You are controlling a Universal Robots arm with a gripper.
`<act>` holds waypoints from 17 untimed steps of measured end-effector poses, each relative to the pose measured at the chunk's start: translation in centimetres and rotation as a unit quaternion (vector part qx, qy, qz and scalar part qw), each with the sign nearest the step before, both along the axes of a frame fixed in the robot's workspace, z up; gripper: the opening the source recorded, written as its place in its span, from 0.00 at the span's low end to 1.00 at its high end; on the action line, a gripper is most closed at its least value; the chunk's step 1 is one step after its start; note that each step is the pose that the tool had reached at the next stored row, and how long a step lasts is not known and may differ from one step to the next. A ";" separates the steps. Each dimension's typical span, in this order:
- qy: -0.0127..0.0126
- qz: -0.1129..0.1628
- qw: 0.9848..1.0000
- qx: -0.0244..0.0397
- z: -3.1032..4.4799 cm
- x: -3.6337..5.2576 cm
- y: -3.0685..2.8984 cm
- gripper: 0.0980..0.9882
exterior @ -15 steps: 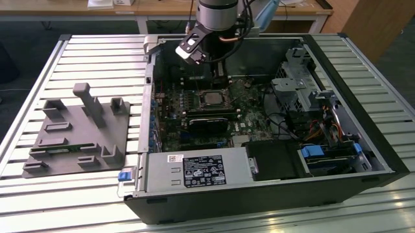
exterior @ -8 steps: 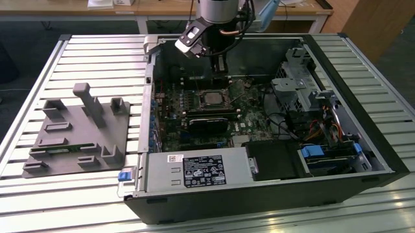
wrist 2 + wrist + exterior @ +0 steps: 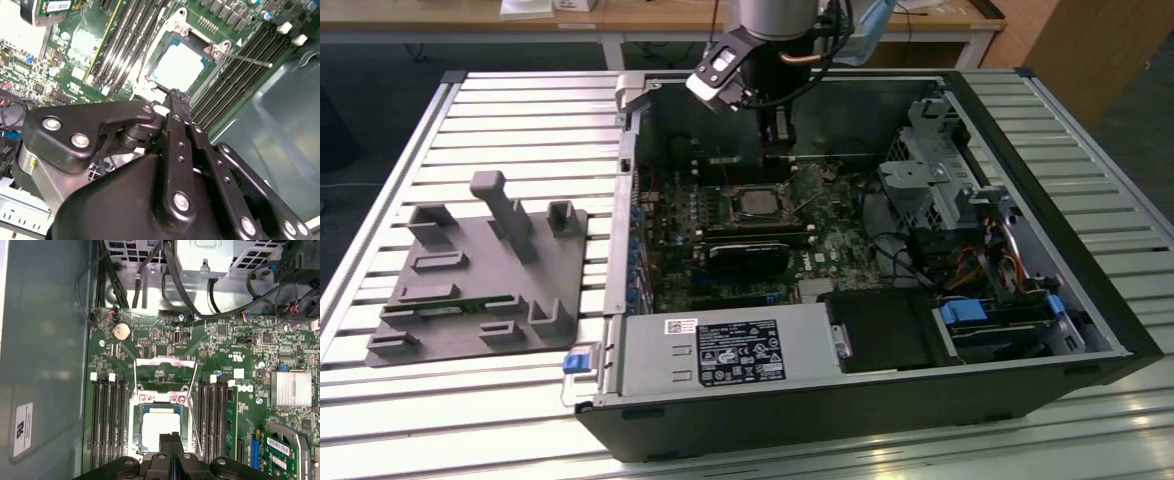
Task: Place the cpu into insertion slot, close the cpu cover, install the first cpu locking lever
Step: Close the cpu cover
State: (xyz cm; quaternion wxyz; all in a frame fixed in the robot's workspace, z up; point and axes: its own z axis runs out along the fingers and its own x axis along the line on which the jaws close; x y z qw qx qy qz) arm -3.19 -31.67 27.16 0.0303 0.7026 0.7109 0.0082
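**Closed fingers at the edge of the seated chip**

The gripper has its two fingers pressed tight together, with nothing between them. The chip lies flat in the socket on the green board. In both wrist views the fingertips stand at one edge of it, not over its middle. A thin lever juts from a socket corner across the memory slots.

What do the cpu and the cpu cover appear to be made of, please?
The cpu: probably plated metal on top, a smooth pale face catching glare. The cpu cover: thin sheet metal, likely steel, with a bright silver sheen.
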 end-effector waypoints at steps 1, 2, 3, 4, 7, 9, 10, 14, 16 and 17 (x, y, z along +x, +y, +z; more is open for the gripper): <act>0.001 0.000 1.000 0.000 0.01 0.15 0.00 0.01; 0.002 0.000 1.000 0.000 0.02 0.29 0.00 0.01; 0.002 0.000 1.000 0.000 0.04 0.41 0.00 0.01; 0.003 0.000 1.000 0.000 0.05 0.55 0.00 0.01; 0.006 0.000 1.000 0.000 0.08 0.99 0.00 0.01; 0.007 0.000 1.000 0.000 0.09 1.28 0.00 0.01; 0.008 0.000 1.000 0.000 0.10 1.39 0.00 0.01; 0.011 0.000 1.000 0.000 0.12 1.91 0.00 0.01; 0.012 0.000 1.000 0.000 0.12 2.22 0.00 0.01; 0.013 0.000 1.000 0.000 0.12 2.42 0.00 0.01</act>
